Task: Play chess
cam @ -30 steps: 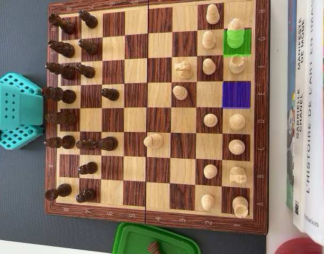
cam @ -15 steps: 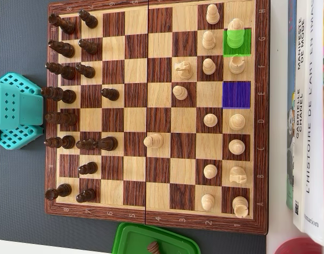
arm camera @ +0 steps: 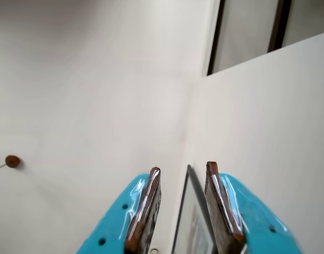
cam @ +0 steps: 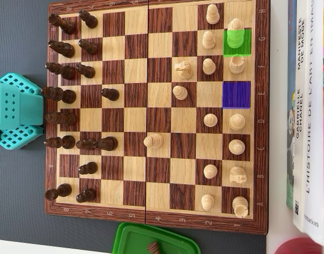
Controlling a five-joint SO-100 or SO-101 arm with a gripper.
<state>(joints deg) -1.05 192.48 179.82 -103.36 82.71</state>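
Observation:
In the overhead view a wooden chessboard point(cam: 151, 209) lies with dark pieces point(cam: 61, 95) on its left side and light pieces point(cam: 236, 121) on its right. One square is marked green point(cam: 245, 48) with a light piece point(cam: 235, 25) standing on it. Another square is marked purple point(cam: 236, 94) and is bare. The teal arm point(cam: 14, 114) sits off the board's left edge. In the wrist view my gripper point(arm camera: 183, 167) points up at a white wall, away from the board. Its jaws stand apart with nothing between them.
A green tray point(cam: 130, 241) below the board holds one dark piece point(cam: 153, 246). Books point(cam: 310, 106) lie along the right edge, with a red object point(cam: 299, 246) at the bottom right. The wrist view shows a dark-framed picture point(arm camera: 189, 211) and a brown knob point(arm camera: 12, 161) on the wall.

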